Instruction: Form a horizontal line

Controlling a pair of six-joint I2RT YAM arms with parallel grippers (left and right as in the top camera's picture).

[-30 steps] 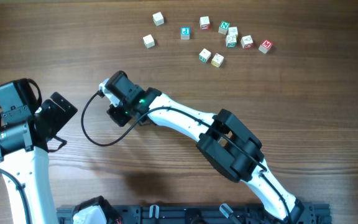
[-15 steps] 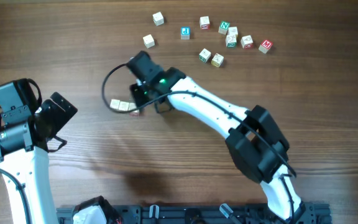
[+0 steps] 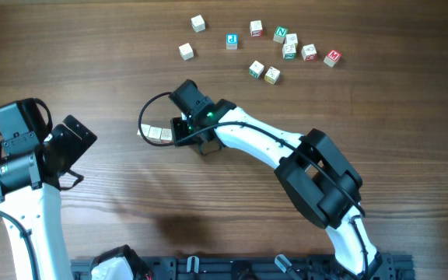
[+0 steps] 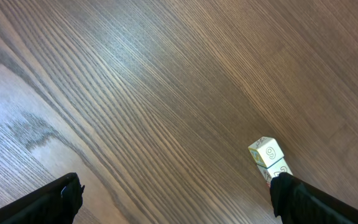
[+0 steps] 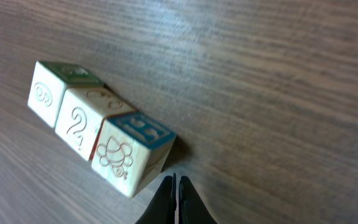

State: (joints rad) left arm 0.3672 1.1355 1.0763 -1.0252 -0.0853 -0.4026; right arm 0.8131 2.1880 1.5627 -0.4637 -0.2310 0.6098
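The horizontal line (image 3: 155,133) is a short row of three cream letter cubes touching edge to edge, left of the table's middle. In the right wrist view the row (image 5: 82,121) runs diagonally, and its nearest cube has a blue top. My right gripper (image 5: 176,196) is shut and empty, its tips just off the right end of the row; it also shows in the overhead view (image 3: 179,134). My left gripper (image 4: 179,202) is open and empty at the far left (image 3: 75,140), apart from the row. The left end of the row (image 4: 267,154) shows by its right finger.
Several loose letter cubes lie scattered at the back, from a plain one (image 3: 198,23) across to a red-lettered one (image 3: 332,57), with two nearer ones (image 3: 264,71). My right arm's cable (image 3: 142,123) loops around the row. A black rail (image 3: 232,268) runs along the front edge.
My right gripper lifted off the cubes and swung up and right, uncovering the row, then came back down to its right end. The last cube now sits in line. The left arm is still.
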